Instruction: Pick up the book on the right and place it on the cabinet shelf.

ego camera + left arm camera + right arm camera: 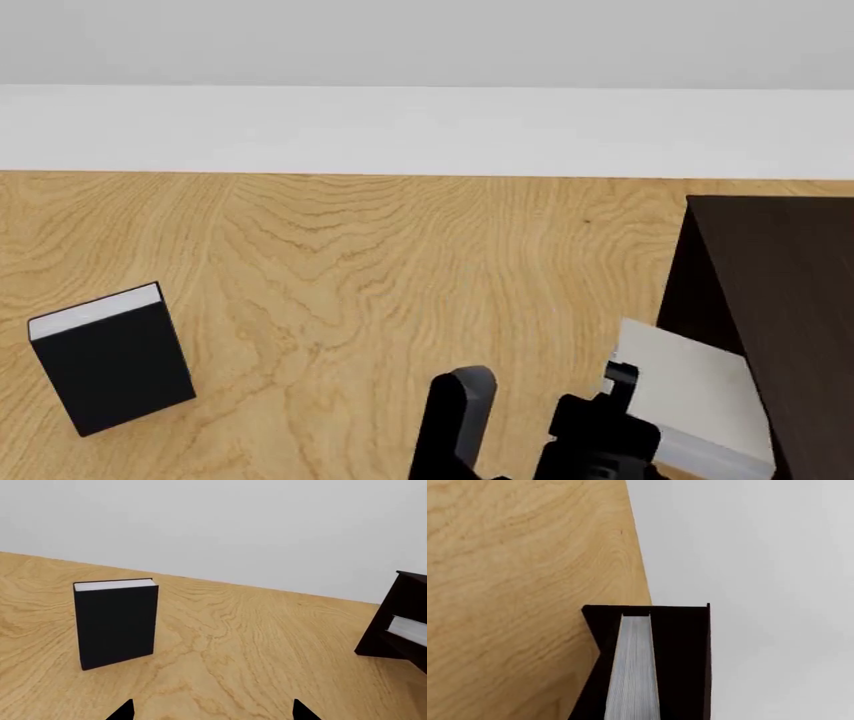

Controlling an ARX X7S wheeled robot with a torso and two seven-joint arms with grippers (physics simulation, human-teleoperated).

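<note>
the book (694, 395) was seen at the near right of the table (387, 270), carried off the surface and pushed partly into the cabinet (787, 300), its pale side up in the head view. in the right wrist view the page edges (634, 670) were seen end on, running between the cabinet's dark walls (684, 655), so the book was judged to be already entering above the shelf; the shelf board itself could not be made out. the right gripper (617, 385) was seen touching the book's near left edge and was judged to be closed on it, though its fingers were mostly hidden. the left gripper (212, 711) was held spread wide over bare table with nothing between its tips, well apart from the black book (117, 622), which was standing upright at the far left. pickup and carry were judged done; what was left was seating the book fully on the shelf, letting go and drawing the arm clear.
</note>
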